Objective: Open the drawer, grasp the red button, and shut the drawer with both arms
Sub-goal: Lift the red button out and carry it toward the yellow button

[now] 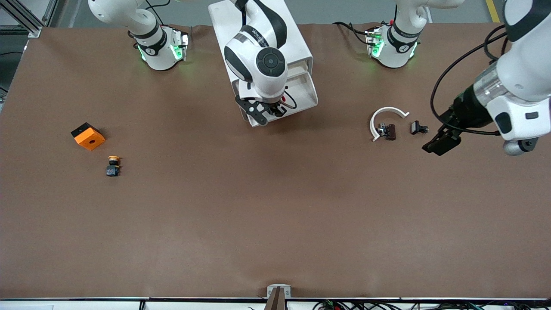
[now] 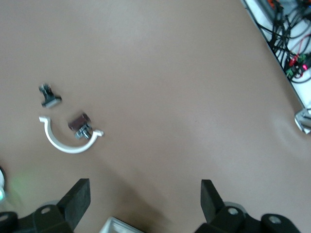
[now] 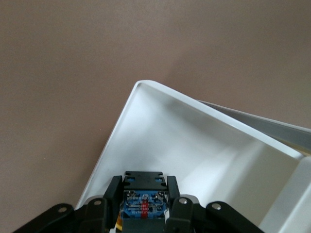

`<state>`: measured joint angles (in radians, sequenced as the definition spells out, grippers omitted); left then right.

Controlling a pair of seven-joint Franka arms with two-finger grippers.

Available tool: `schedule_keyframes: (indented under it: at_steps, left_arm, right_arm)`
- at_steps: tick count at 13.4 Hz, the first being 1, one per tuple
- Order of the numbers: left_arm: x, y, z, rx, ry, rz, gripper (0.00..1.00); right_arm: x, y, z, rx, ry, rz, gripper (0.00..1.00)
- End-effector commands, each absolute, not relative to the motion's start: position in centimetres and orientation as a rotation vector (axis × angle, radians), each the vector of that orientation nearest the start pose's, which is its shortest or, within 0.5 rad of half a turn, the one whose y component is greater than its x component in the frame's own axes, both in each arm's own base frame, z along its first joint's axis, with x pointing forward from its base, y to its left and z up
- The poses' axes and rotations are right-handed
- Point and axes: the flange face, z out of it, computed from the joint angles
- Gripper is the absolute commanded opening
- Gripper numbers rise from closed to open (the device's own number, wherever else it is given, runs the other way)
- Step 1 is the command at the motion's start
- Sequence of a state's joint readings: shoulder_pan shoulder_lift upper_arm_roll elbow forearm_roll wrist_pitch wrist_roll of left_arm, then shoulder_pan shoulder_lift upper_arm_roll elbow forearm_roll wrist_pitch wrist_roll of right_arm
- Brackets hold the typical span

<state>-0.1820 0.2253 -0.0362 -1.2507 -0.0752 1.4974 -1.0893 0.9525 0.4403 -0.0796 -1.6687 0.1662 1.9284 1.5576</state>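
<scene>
My right gripper [image 1: 270,111] hangs over the pulled-out white drawer [image 1: 306,92] of the white cabinet [image 1: 297,43]. In the right wrist view the right gripper [image 3: 144,194] is shut on the button's black-and-blue body [image 3: 144,206], above the drawer's inside [image 3: 194,145]. The button's red cap shows in the front view. My left gripper [image 1: 439,144] is up over the table at the left arm's end, beside a white ring. In the left wrist view the left gripper [image 2: 143,199] is open and empty.
A white half ring [image 1: 387,114] with a small dark part [image 1: 389,131] and a black clip [image 1: 418,128] lie near the left gripper. An orange cube with a hole [image 1: 88,136] and a yellow-capped button [image 1: 113,165] lie toward the right arm's end.
</scene>
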Motion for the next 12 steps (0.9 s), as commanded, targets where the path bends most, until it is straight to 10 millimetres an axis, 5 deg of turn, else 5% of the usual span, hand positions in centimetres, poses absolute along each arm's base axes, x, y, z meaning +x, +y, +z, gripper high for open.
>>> schedule_keyframes:
  at_steps: [1,3,7,10,12]
  left_arm:
    - [58.7,-12.4,64.4,-2.962,-1.097,0.002,1.0]
    - [58.5,-11.6,65.0,-2.985,-0.916,-0.028,1.0]
    - [57.4,-8.3,66.3,-3.023,-0.751,-0.028,1.0]
    - [57.1,-8.0,64.8,-3.07,-0.59,-0.026,1.0]
    - [57.2,-9.2,61.1,-3.104,-0.446,-0.063,1.0]
  right_arm:
    - [40.6,50.7,35.8,-3.003,1.18,0.285,0.26]
    - [41.9,50.3,38.1,-3.005,1.204,0.315,0.26]
    - [48.0,45.4,43.5,-2.914,1.329,0.436,0.27]
    - [52.4,38.6,45.6,-2.98,1.185,0.535,0.27]
    - [54.9,32.9,47.0,-3.041,0.96,0.61,0.27]
